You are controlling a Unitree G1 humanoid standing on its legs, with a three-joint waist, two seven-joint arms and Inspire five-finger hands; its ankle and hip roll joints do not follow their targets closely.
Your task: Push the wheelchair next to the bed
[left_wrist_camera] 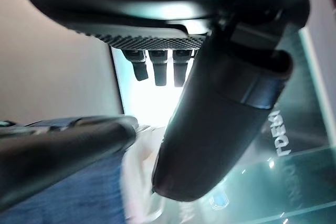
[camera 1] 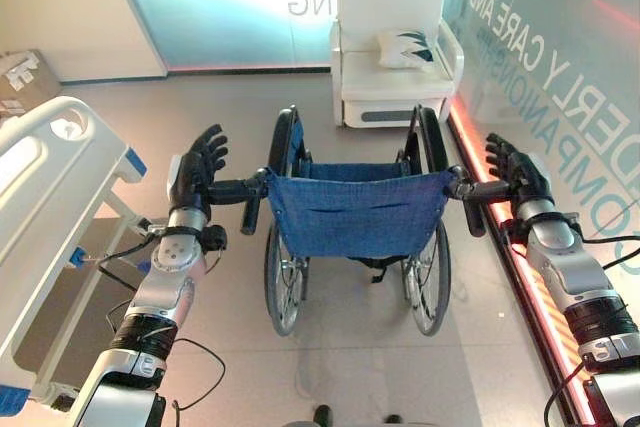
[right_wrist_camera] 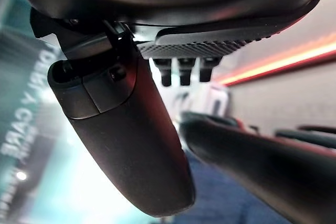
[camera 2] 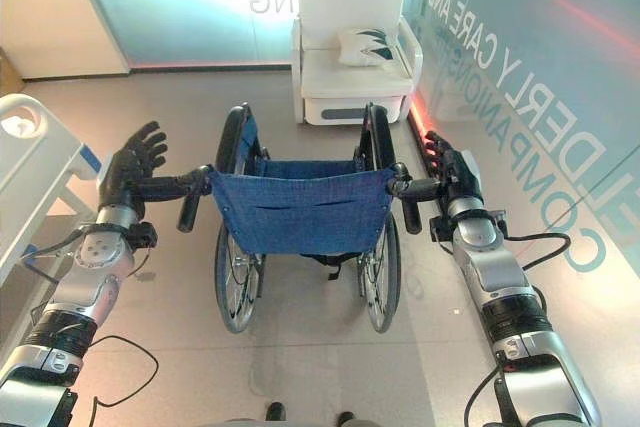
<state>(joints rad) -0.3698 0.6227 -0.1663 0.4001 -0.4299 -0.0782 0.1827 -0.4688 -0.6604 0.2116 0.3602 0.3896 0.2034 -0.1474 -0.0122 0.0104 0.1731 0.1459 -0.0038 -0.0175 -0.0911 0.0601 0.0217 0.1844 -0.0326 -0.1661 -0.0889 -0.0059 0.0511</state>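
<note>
The fingers of the left hand are straight and spread, pointing forward past the wheelchair's left push handle — nothing is curled round the grip. In the left wrist view the handle lies just beside the thumb, with the fingers straight beyond it, so the hand is open beside the handle rather than clamped on it, with a gap between palm and handle. The right hand is the same: fingers extended, thumb alongside the right push handle, no closed grasp.

The wheelchair stands on the floor straight ahead between the two arms, its blue fabric back facing the robot and its wheels pointing toward a white armchair by the glass wall. The bed is off to the robot's left, its white rail near the left arm — the chair is close to it but faces away, toward the far wall.

By my reading the task is at its start or early middle: both open hands are still moving in to grasp the handles. What is left is grasping the handles and steering the chair leftward until it sits alongside the bed.
</note>
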